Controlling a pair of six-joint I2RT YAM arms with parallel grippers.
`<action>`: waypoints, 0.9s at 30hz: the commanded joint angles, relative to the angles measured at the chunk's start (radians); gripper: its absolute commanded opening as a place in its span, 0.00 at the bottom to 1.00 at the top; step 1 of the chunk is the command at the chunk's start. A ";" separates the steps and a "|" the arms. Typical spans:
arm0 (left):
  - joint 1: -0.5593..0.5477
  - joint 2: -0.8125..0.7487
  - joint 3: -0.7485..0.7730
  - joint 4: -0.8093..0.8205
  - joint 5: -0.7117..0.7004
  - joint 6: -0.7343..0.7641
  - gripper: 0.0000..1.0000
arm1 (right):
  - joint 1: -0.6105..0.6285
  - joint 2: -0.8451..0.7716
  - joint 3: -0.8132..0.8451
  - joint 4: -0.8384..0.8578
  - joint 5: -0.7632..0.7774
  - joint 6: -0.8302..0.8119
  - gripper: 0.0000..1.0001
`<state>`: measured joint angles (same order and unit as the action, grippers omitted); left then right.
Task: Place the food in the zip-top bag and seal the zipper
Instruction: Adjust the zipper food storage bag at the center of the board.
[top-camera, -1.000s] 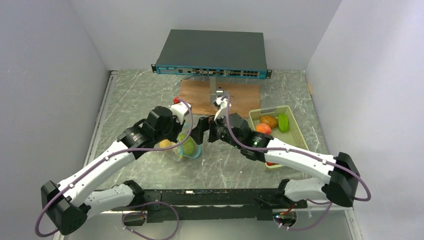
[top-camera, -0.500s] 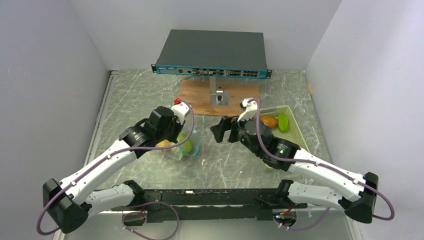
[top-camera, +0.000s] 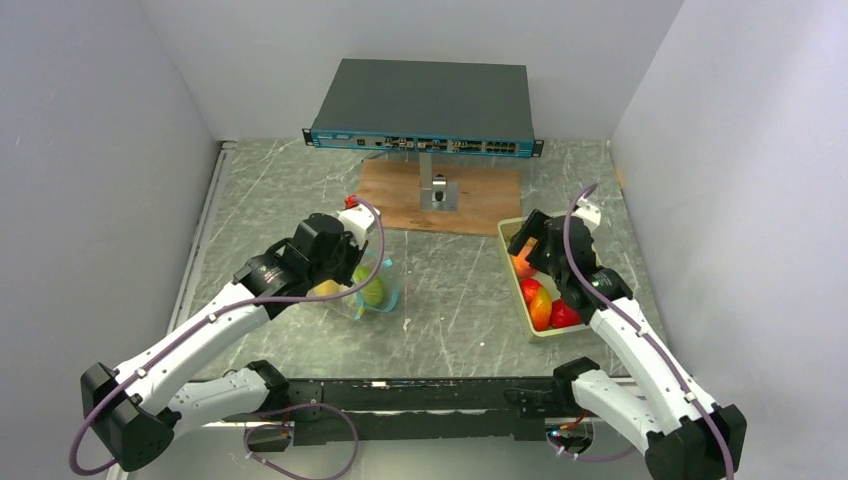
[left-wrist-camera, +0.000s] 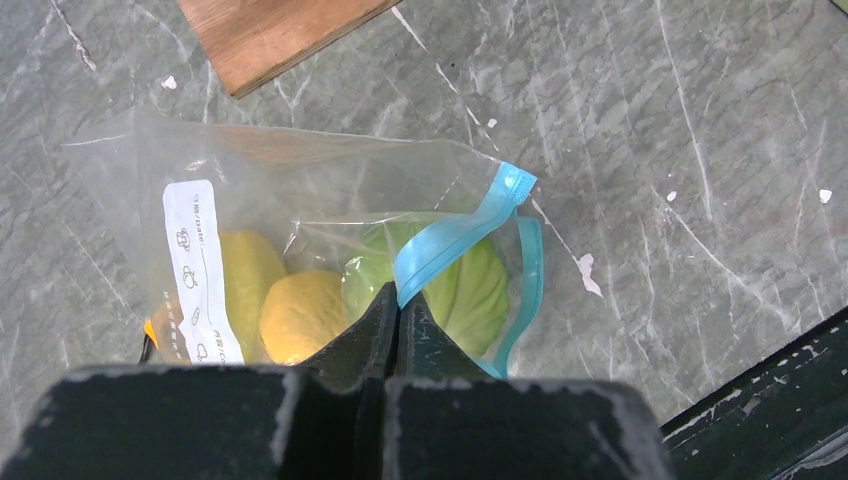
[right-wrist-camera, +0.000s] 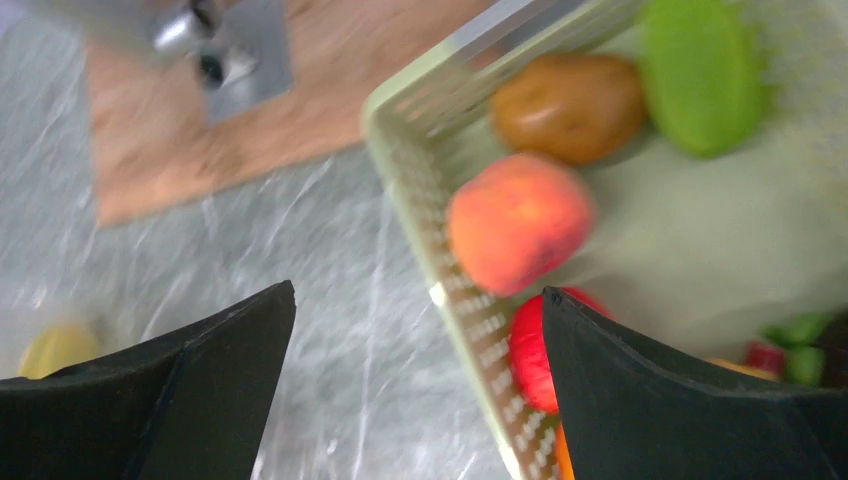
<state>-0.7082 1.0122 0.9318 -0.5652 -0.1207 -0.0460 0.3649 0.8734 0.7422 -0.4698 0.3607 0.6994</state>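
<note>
- Nearest, the left claw (left-wrist-camera: 392, 310) is clamped shut on the blue zipper (left-wrist-camera: 455, 235) of one clear bag (left-wrist-camera: 300, 180). The bag sits left of centre on the grey marble tabletop (left-wrist-camera: 650, 150), with its mouth gaping open.
- Three pieces of food show inside the bag: two yellow (left-wrist-camera: 300, 318) and one green (left-wrist-camera: 478, 290).
- To the right, well apart from the bag, the right claw (right-wrist-camera: 418, 290) hangs empty with its fingers spread wide. It is above the left rim of one pale green tray (right-wrist-camera: 420, 190).
- At least five pieces lie in the tray: one brown (right-wrist-camera: 568, 105), one green (right-wrist-camera: 705, 70), one peach (right-wrist-camera: 518, 220), one red (right-wrist-camera: 535, 355) and one orange-yellow (top-camera: 540, 303). The arm hides part of the tray, so there may be more.
- The step in hand looks like fetching the next piece while the left claw holds the bag open. The next move calls for lowering the open claw over one piece, likely the peach one, closing on it and carrying it to the bag's mouth. Sealing is not yet done.
- Farther back lie one wooden board (top-camera: 440, 195) and then one flat grey box (top-camera: 425, 100) against the wall.
</note>
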 joint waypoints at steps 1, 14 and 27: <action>-0.002 -0.026 0.052 0.008 0.018 -0.015 0.00 | -0.012 0.004 -0.037 0.163 -0.518 -0.180 0.91; -0.003 -0.033 0.044 0.018 0.000 -0.018 0.00 | 0.529 0.338 -0.269 0.868 -0.449 0.018 0.64; -0.003 -0.052 0.030 0.034 -0.007 -0.014 0.00 | 0.626 0.684 -0.246 1.217 -0.296 0.141 0.60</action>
<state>-0.7082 0.9936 0.9371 -0.5663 -0.1139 -0.0471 0.9791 1.4906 0.4561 0.6006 -0.0326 0.7677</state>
